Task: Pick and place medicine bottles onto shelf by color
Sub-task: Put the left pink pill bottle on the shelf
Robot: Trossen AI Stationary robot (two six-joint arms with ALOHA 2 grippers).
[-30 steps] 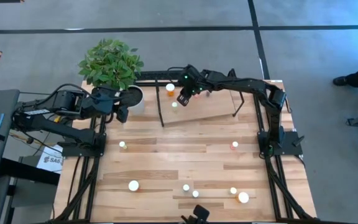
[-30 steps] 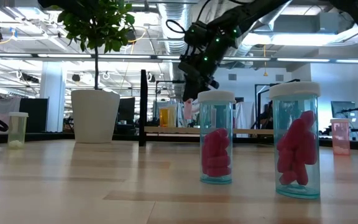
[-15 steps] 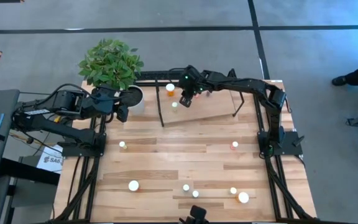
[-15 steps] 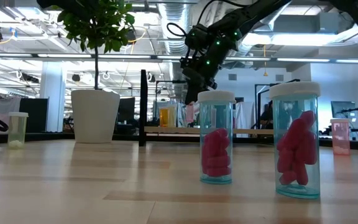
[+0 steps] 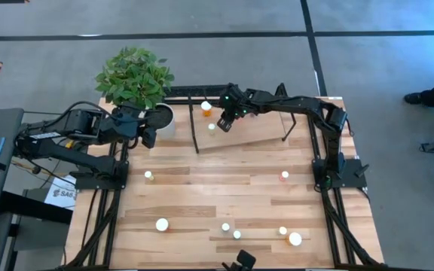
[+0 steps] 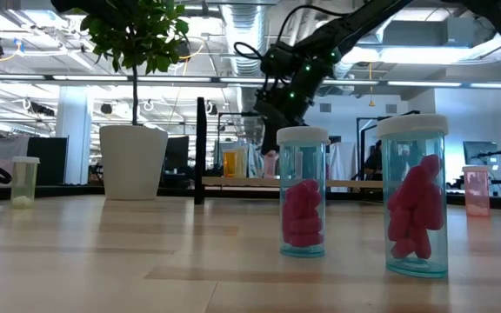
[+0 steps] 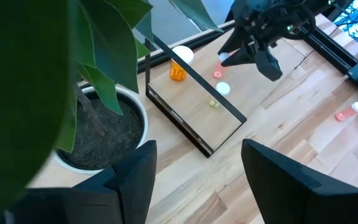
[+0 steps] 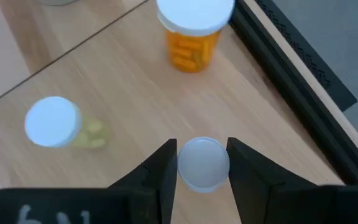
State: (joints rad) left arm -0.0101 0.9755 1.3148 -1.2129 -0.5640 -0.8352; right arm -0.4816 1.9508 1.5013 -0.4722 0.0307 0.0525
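White sheet (image 5: 60, 193) beside table, partial print "SA", nothing else legible

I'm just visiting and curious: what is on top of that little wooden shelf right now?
On the shelf stand an orange bottle and a pale yellowish bottle. The right claw holds a third white-capped bottle over it; its cap hides the contents.
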